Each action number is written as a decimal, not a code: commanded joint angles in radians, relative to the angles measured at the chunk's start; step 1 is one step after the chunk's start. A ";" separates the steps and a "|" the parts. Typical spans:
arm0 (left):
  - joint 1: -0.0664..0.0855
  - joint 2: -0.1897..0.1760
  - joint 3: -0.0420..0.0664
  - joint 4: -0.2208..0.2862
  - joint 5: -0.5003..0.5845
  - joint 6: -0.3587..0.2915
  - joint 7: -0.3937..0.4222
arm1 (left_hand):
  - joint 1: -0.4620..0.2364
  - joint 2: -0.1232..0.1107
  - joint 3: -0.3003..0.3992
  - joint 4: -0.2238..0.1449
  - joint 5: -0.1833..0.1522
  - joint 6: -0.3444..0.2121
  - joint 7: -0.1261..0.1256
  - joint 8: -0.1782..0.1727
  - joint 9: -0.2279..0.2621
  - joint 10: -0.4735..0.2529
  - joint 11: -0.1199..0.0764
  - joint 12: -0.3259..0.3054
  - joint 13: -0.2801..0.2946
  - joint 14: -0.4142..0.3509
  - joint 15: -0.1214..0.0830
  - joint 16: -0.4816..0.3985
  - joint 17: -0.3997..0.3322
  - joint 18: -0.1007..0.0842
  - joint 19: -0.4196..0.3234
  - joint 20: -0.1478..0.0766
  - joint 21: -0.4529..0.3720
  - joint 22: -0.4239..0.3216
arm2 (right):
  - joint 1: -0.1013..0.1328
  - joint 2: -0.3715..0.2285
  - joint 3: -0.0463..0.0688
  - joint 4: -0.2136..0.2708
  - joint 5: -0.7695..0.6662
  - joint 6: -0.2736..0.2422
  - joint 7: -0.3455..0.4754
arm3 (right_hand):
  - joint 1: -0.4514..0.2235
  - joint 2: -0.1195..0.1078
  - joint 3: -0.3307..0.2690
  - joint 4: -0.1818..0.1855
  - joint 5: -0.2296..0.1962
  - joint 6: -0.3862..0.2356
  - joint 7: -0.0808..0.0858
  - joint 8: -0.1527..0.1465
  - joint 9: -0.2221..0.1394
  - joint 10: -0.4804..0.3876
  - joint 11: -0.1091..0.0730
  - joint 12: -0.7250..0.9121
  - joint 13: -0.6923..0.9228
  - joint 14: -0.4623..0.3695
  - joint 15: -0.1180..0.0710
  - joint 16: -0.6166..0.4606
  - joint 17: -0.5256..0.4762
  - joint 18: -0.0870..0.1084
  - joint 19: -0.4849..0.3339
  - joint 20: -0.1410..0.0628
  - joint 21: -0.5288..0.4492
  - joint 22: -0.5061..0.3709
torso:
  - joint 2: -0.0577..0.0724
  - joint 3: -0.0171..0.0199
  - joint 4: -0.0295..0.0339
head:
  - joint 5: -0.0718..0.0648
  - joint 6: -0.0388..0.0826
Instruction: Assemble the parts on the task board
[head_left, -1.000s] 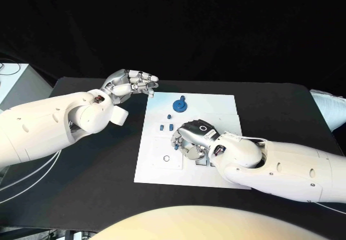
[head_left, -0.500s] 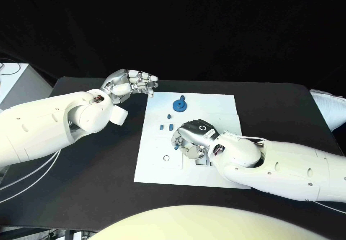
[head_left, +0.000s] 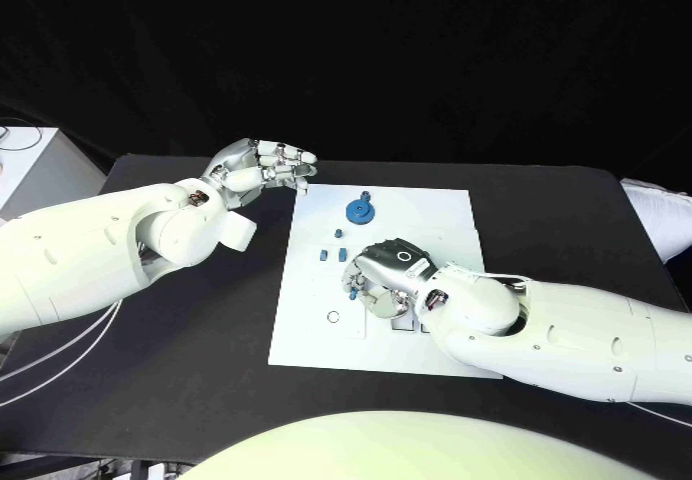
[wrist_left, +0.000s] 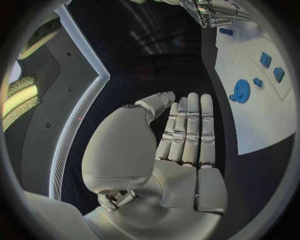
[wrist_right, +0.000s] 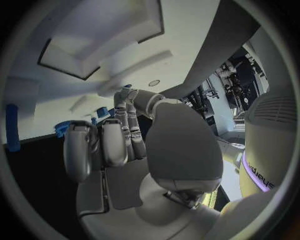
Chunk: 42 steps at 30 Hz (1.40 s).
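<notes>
The white task board (head_left: 433, 215) lies in the middle of the black table. A blue gear (head_left: 359, 209) stands near its far edge, with small blue parts (head_left: 329, 254) just in front of it. My right hand (head_left: 392, 272) hangs low over the board's middle, fingers curled down. Its thumb and a finger pinch a small blue part (head_left: 351, 291) above the board; the right wrist view shows a blue speck (wrist_right: 127, 86) at those fingertips. My left hand (head_left: 261, 165) hovers off the board's far left corner, with its fingers (wrist_left: 187, 125) straight and holding nothing. The left wrist view shows the gear (wrist_left: 240, 91).
A pale box (head_left: 32, 165) stands beyond the table's left edge and a white object (head_left: 658, 212) at its right edge. Bare black table (head_left: 188, 330) lies to the board's left and front. A blue peg (wrist_right: 11, 127) stands on the board.
</notes>
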<state>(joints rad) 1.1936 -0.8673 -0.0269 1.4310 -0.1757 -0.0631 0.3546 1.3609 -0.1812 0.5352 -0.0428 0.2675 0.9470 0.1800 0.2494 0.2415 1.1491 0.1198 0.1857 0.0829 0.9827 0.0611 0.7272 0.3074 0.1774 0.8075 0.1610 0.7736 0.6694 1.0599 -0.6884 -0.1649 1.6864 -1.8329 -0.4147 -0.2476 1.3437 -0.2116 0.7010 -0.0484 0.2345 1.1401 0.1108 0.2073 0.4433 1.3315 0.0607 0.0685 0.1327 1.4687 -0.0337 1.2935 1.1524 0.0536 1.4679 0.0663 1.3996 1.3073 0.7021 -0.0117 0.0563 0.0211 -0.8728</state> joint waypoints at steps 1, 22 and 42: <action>0.000 0.002 0.001 0.003 0.007 0.012 0.003 | 0.001 0.008 -0.002 -0.001 0.002 -0.001 0.008 -0.003 -0.002 -0.001 0.004 -0.006 -0.001 0.007 0.003 -0.002 0.001 0.002 0.001 0.000 0.000 0.001 | -0.004 0.001 -0.003 -0.004 0.004 0.037 0.018 | -0.013 0.003 0.002 0.003 -0.001 -0.002 0.006 0.004 0.005 0.018 -0.018 -0.001 0.003 0.031 -0.004 0.004 -0.004 -0.007 0.025 -0.004 -0.003 0.082 | -0.001 -0.0006 -0.0008 | 0.002 0.000; 0.000 -0.002 0.001 0.003 0.007 0.009 -0.003 | 0.000 0.009 -0.003 -0.001 0.002 -0.002 0.009 -0.004 -0.003 -0.001 0.004 -0.008 -0.002 0.007 0.004 -0.004 0.002 0.002 0.000 0.001 -0.001 0.001 | -0.004 -0.015 -0.007 -0.004 0.054 -0.005 0.036 | -0.071 -0.037 -0.047 0.028 -0.015 -0.096 0.031 -0.043 0.004 -0.141 0.021 -0.005 -0.026 0.014 0.028 -0.012 -0.058 0.014 -0.021 0.025 -0.089 0.004 | -0.001 -0.0009 0.0003 | -0.003 0.000; 0.000 -0.001 0.001 0.000 0.008 0.008 -0.008 | 0.000 0.012 -0.002 0.000 0.002 -0.002 0.010 -0.004 -0.003 -0.001 0.005 -0.009 -0.002 0.007 0.004 -0.006 0.002 0.002 0.000 0.001 -0.002 0.001 | 0.000 -0.065 -0.005 0.038 0.105 -0.094 0.042 | -0.031 -0.046 -0.250 0.079 0.001 -0.187 0.044 -0.115 -0.022 -0.293 0.037 0.049 -0.063 -0.025 0.042 -0.081 -0.191 0.050 -0.083 0.040 -0.270 -0.150 | -0.003 -0.0013 -0.0012 | -0.014 0.000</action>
<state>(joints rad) 1.1936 -0.8701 -0.0269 1.4293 -0.1751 -0.0634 0.3437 1.3609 -0.1812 0.5353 -0.0427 0.2675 0.9434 0.1836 0.2494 0.2392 1.1491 0.1198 0.1819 0.0829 0.9862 0.0647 0.7272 0.3082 0.1774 0.8075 0.1610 0.7736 0.6692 1.0580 -0.7466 -0.1711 1.7152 -1.7485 -0.4648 -0.2153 1.3067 -0.2574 0.4542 0.0303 0.2307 0.9579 0.1564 0.0961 0.4224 1.0426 0.0978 0.1163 0.0703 1.4503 0.0090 1.2140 0.9618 0.0851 1.3908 0.1076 1.1322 1.1586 0.7004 -0.0122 0.0557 0.0099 -0.8729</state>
